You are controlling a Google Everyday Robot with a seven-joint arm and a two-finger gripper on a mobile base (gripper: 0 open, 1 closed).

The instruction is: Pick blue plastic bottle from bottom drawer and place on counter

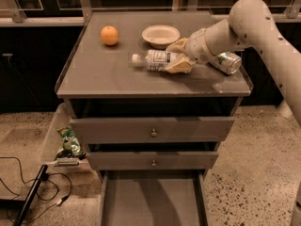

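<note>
Pincer [173, 57] opening around blue plastic bottle [154, 60] (label print unreadable) on counter [101, 74].

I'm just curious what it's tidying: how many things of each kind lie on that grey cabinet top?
Round orange fruit: 1
White shallow bowl: 1
Clear plastic bottle, white cap, robot's tool at its base: 1
Green-and-silver metal can: 1
Total: 4

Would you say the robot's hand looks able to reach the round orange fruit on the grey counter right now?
Likely not yet: the hand is opening around the clear plastic bottle lying on the grey counter; once released, nothing stands between it and the orange fruit.
</note>
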